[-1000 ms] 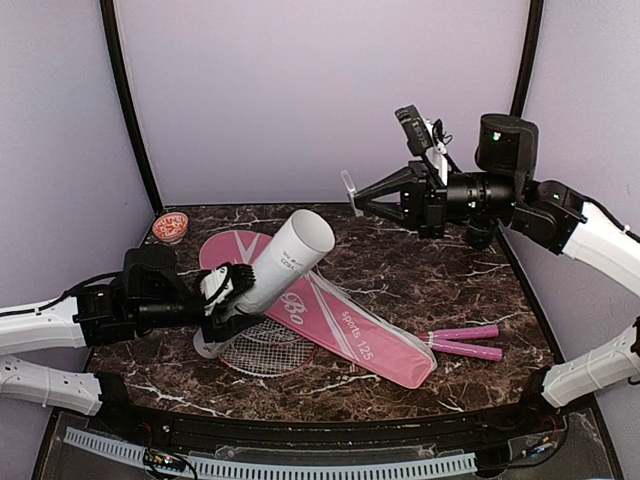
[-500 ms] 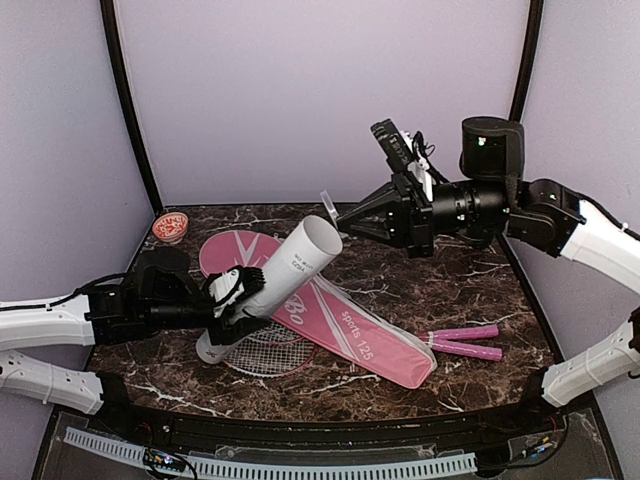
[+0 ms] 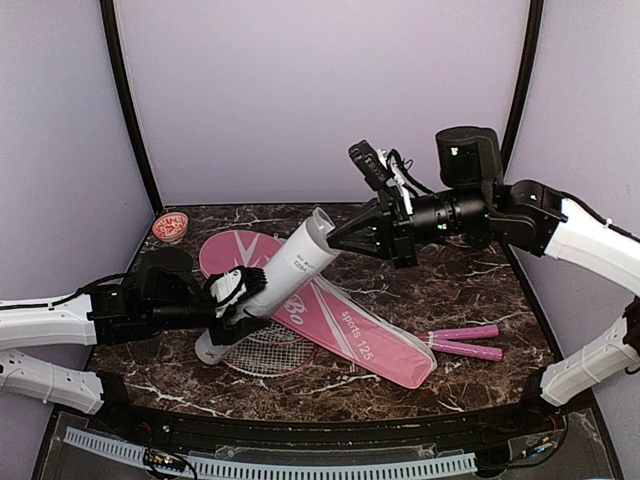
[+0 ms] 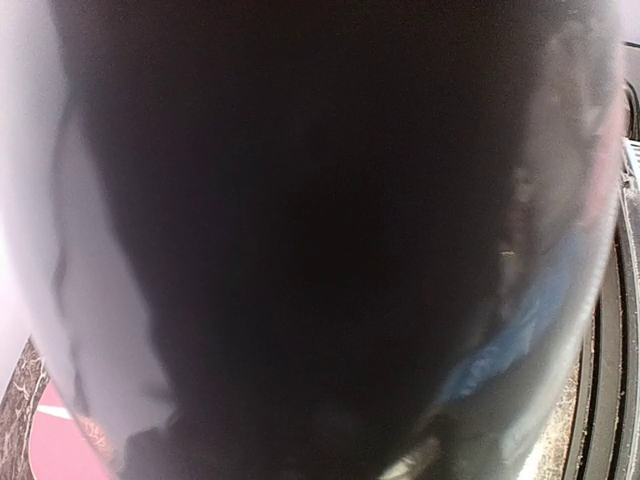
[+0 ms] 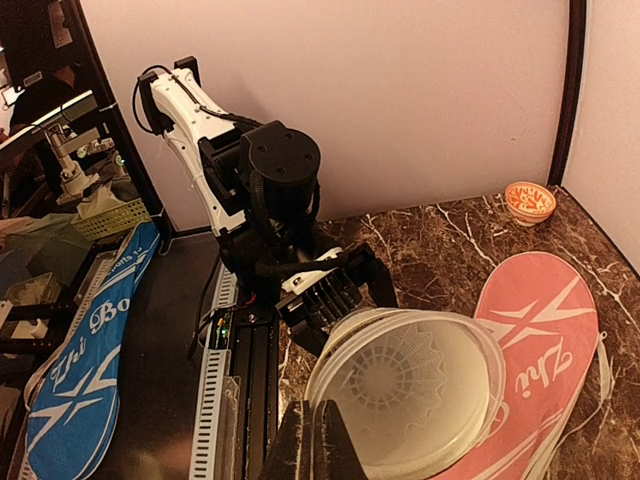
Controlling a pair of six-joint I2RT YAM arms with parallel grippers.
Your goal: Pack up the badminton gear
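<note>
Dark marbled counter (image 3: 470,290) and lilac walls (image 3: 300,100) surround the long white tube (image 3: 295,258), which tilts above the pink racket-shaped bag (image 3: 350,325). The left pincer (image 3: 243,288) is clamped round its lower half. The right pincer (image 3: 333,239), fully closed on the tube's thin translucent lid, sits at its open mouth. An off-centre push could lever the tube loose, spilling the white feather shuttlecock (image 5: 405,375) inside.

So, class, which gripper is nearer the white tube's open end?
Right. The right gripper sits at the white tube's open rim; the left gripper clamps it lower down.
</note>
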